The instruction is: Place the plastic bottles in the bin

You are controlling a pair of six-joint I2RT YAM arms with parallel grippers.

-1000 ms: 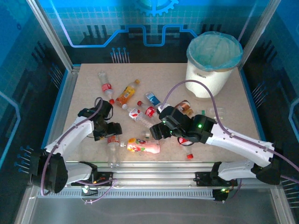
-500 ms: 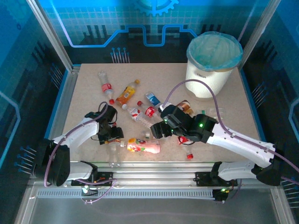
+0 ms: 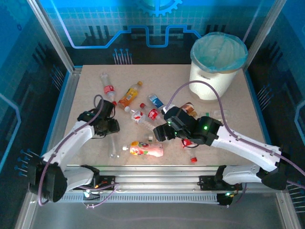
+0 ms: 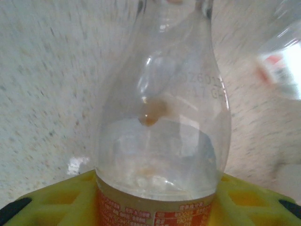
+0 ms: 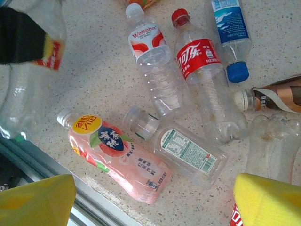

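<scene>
Slippage looms: left gripper [image 3: 107,127] pinches a smooth clear bottle [image 4: 160,127] near its label, while right gripper [image 3: 159,134] hangs spread.

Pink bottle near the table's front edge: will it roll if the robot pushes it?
The pink bottle lies on its side and looks rounded, so a push would probably roll it. Its shiny wrap may be slippery. Thin plastic, so probably squashy.

Bare table [image 3: 167,78] runs open along the far edge to the bin [image 3: 209,83], whose mouth is uncovered. Bottles [image 3: 153,114] clutter the middle and near edge, leaving narrow gaps; 1 clear bottle [image 3: 221,114], possibly, lies near the bin.
</scene>
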